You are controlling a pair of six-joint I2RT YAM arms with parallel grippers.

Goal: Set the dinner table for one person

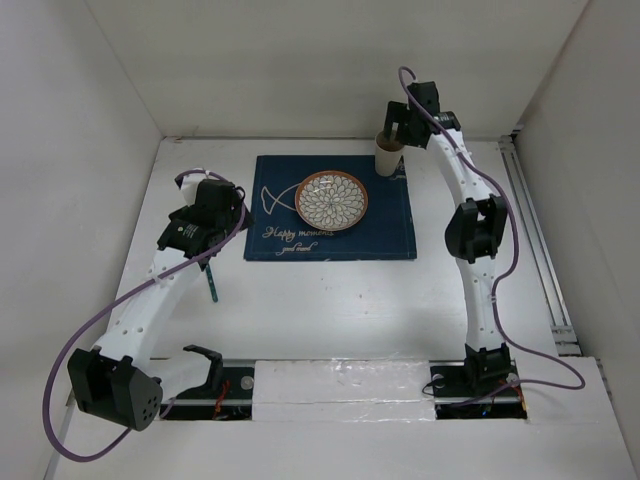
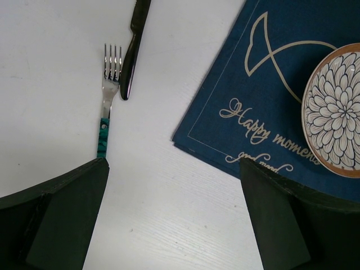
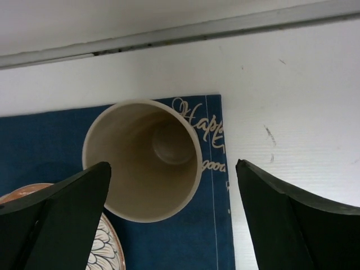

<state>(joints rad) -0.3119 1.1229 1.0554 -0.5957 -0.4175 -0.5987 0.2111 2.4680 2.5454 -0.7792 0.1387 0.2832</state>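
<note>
Directly beneath the left tool (image 2: 173,163), dinner table (image 2: 56,84).

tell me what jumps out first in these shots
The navy placemat with its white fish drawing sits mid-table, with a flower-patterned plate on it. A cream cup stands on the mat's far right corner, below the right gripper, its jaws open. Left of the mat, a fork and a knife lie side by side on the white table.

Overhead view looks down on the dinner table (image 1: 350,310); both close wrist views share the placemat (image 1: 390,225).
</note>
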